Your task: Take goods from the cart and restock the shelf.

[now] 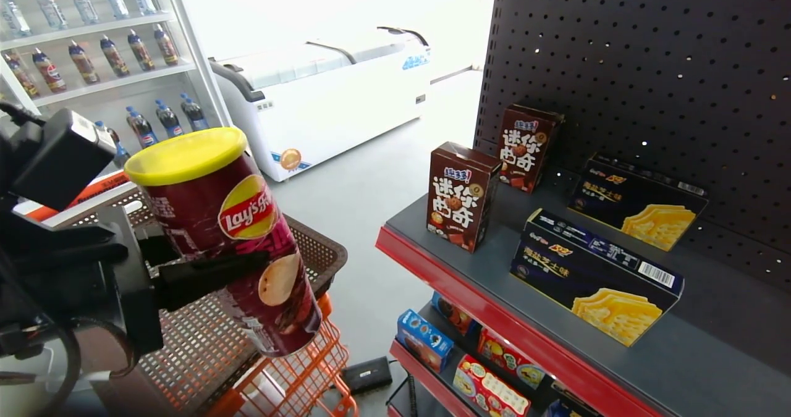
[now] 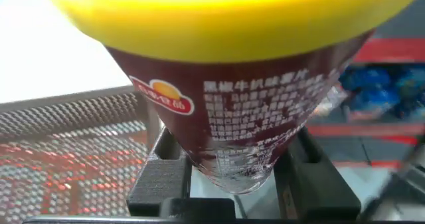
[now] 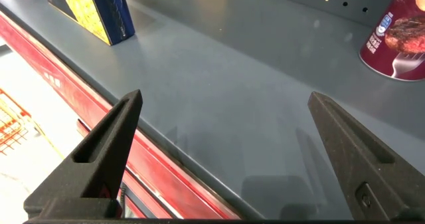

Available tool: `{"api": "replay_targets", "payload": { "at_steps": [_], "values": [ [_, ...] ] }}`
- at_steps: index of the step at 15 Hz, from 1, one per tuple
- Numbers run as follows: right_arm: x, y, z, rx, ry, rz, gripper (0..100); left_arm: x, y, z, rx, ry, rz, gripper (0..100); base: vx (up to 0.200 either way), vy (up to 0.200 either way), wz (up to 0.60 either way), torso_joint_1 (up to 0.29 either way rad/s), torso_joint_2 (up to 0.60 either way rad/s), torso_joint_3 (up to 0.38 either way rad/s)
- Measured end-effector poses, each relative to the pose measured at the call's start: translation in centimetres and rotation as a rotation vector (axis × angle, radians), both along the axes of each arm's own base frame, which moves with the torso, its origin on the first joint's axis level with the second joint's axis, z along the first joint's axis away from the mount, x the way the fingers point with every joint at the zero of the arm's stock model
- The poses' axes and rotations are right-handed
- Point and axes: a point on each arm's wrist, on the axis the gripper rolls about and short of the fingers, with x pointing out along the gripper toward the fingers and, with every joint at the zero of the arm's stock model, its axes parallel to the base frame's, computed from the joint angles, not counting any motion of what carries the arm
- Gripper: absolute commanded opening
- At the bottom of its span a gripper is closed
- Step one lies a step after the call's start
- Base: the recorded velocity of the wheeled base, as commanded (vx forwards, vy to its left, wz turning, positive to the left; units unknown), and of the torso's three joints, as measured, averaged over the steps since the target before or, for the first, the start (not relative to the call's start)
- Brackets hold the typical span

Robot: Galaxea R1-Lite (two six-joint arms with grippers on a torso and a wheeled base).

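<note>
Now the left tool (image 2: 236, 181) clamps the dark-red cardboard crisp tube with yellow lid (image 1: 235, 238), tilted above the orange wire cart (image 1: 290, 374); righting it before crossing to the grey metal shelf (image 1: 710, 318), under the wide-apart right tool (image 3: 224, 101), seems wise.

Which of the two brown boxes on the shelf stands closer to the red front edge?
The brown box at the front corner, right behind the red edge. The other brown box stands farther back, near the perforated back wall.

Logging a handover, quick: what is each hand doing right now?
Left hand: closed on the chips can.
Right hand: open, holding nothing, above the shelf.
</note>
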Motion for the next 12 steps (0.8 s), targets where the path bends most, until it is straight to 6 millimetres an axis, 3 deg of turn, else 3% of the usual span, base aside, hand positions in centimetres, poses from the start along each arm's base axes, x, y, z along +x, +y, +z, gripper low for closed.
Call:
{"api": "replay_targets", "payload": {
  "at_steps": [4,11,12],
  "values": [
    [0.0,0.0,0.0,0.0,0.0,0.0,100,-1.6,-0.6,0.2,0.001,-0.002,-0.079,0,0.0,0.0,0.0,0.0,0.0,0.0],
    [0.0,0.0,0.0,0.0,0.0,0.0,100,-1.7,-0.9,0.3,-0.011,-0.006,-0.13,0,0.0,0.0,0.0,0.0,0.0,0.0],
    [0.0,0.0,0.0,0.0,0.0,0.0,100,-1.7,-0.9,0.3,-0.011,-0.005,-0.131,0,0.0,0.0,-0.6,0.002,0.0,0.007]
  ]
}}
